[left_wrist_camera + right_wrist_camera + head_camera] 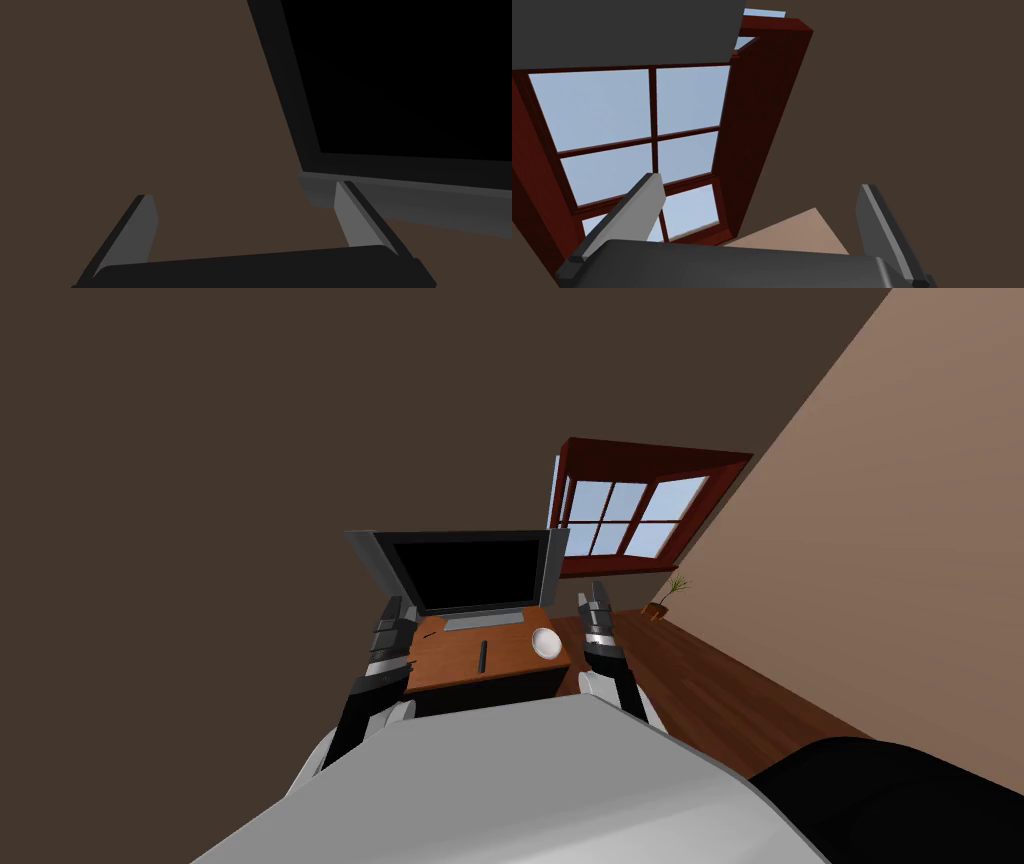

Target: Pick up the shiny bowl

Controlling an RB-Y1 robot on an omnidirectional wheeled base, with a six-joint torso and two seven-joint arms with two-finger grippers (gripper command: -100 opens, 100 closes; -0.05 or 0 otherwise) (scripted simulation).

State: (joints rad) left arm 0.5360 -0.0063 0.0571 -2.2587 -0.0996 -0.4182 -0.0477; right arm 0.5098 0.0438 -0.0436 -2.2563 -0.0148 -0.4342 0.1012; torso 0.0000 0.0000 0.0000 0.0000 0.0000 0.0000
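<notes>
Above the bowl (546,642) you have open room; the big screen (462,571) blocks the back of the table (450,663) behind it.

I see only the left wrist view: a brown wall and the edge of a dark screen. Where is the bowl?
Observer: In the head view, the white bowl sits on the wooden desk, by its right edge.
Operator: Which arm is closer to it?
Observer: The right gripper. It hangs just off the desk's right edge, on the bowl's side.
Operator: Is that gripper open?
Observer: Yes. The right wrist view shows its fingers wide apart, with nothing between them.
</notes>
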